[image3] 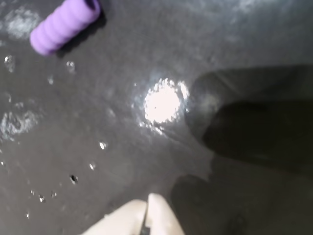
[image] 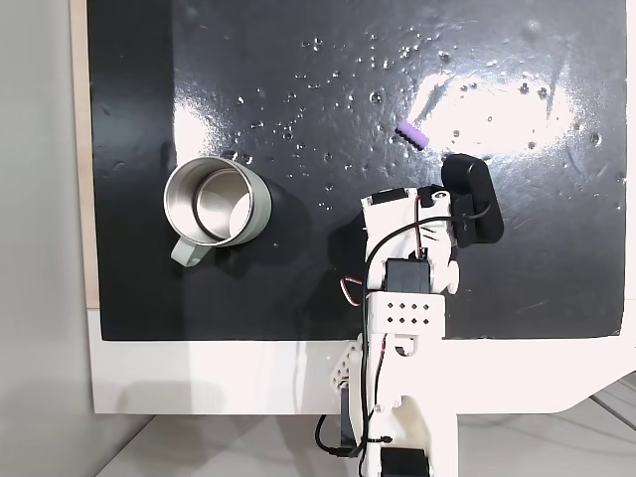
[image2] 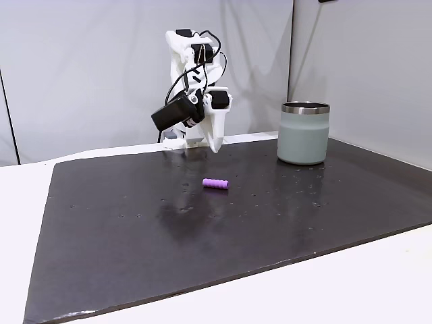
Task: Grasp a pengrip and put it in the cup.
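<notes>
The light-purple ribbed pengrip (image2: 216, 183) lies on its side on the black mat (image2: 135, 229); from above it rests right of centre (image: 411, 133), and it fills the upper left corner of the wrist view (image3: 64, 25). My gripper (image2: 214, 148) hangs point-down above the mat, on the near side of the pengrip and apart from it. Its two white fingertips (image3: 159, 215) meet at the wrist view's bottom edge, shut with nothing between them. The steel cup (image: 214, 202) with a pale grey-green handle stands upright at the mat's left side, seen from above, and at the far right in the side view (image2: 304, 133).
The mat carries bright glare patches (image3: 164, 102) and small white specks. A white table border (image: 199, 378) runs along the mat's near edge, where the arm's base (image: 402, 427) sits. A black camera housing (image: 473, 202) sticks out from the wrist.
</notes>
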You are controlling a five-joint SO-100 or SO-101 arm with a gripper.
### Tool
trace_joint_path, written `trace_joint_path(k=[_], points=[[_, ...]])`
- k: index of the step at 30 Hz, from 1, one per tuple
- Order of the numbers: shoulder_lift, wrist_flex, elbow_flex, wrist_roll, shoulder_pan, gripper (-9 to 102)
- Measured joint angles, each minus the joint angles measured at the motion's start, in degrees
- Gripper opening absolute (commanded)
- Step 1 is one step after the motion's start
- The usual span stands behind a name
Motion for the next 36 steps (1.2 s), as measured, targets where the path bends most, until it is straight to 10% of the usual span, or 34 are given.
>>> trace_joint_path(k=[25, 36], points=[[-24.8, -1.6, -22.2, 14.1, 1.9, 0], [-31.7, 6.4, -30.5, 25.8, 1.9, 22]])
